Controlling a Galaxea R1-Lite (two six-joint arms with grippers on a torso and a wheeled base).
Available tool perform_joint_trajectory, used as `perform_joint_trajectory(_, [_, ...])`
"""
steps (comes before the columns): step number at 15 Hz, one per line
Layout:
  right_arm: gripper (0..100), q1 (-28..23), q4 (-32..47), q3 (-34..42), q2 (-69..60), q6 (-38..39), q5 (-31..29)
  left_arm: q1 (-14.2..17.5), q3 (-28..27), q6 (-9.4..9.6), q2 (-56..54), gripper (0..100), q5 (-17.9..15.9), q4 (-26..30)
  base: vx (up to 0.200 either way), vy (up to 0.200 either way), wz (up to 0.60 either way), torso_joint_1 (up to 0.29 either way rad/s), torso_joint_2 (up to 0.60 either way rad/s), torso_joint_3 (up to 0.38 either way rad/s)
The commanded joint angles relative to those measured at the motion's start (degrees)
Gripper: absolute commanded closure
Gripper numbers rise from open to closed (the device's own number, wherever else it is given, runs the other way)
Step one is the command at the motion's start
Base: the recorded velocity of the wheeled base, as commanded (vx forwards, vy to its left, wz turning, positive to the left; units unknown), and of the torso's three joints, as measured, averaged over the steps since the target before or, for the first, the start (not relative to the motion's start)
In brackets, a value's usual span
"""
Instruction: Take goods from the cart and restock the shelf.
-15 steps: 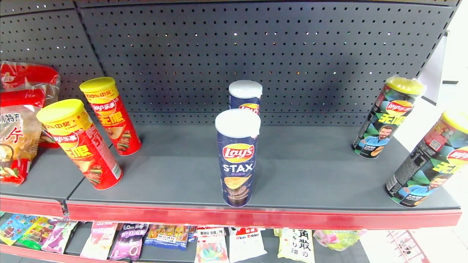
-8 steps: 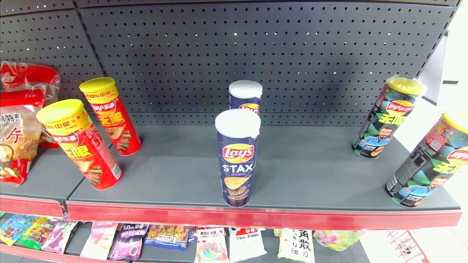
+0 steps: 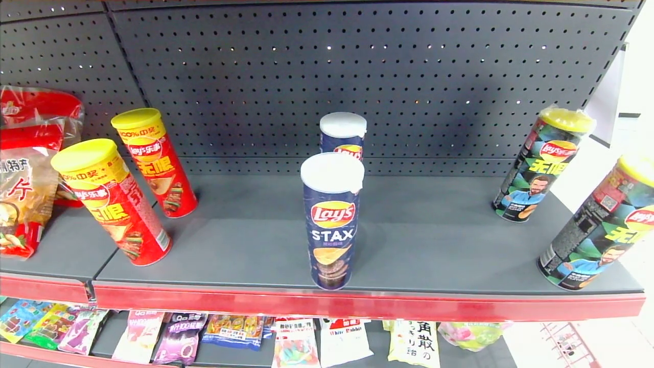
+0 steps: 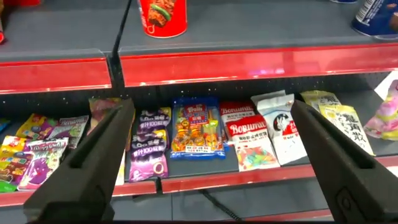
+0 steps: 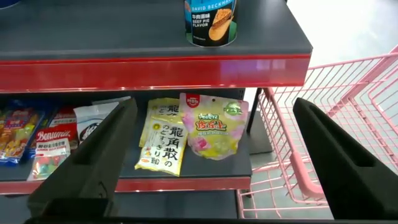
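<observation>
Shelf (image 3: 434,240), six chip cans (image 3: 332,220) standing; left end effector (image 4: 212,109) and right end effector (image 5: 216,106) both released, empty, before snack bags (image 4: 196,127) below.

the left gripper (image 4: 211,104) is spread wide, its two dark fingers (image 4: 87,168) set well apart and gripping nothing. each finger is a long, flat black blade that narrows toward its tip, with a raised ridge along its upper face. the two tips sit at about the same height, side by side, so the wrist is held roughly level and faces forward and a little downward. the right gripper (image 5: 214,102) is in the same pose: its fingers (image 5: 339,162) are parted just as wide, level with each other, touching nothing, facing forward and slightly down.
</observation>
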Motion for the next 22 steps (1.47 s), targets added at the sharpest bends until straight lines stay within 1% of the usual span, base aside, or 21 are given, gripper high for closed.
perform_joint_trajectory(1, [0,0.0,0.0,0.0,0.1,0.0,0.0,0.0,0.0,-0.02,0.2,0,0.0,0.0,0.000,0.000,0.00,0.000,0.00,0.000])
perform_joint_trajectory(22, [0,0.0,0.0,0.0,0.1,-0.1,0.0,0.0,0.0,0.15,0.2,0,0.1,0.0,0.000,0.000,0.00,0.000,0.00,0.000])
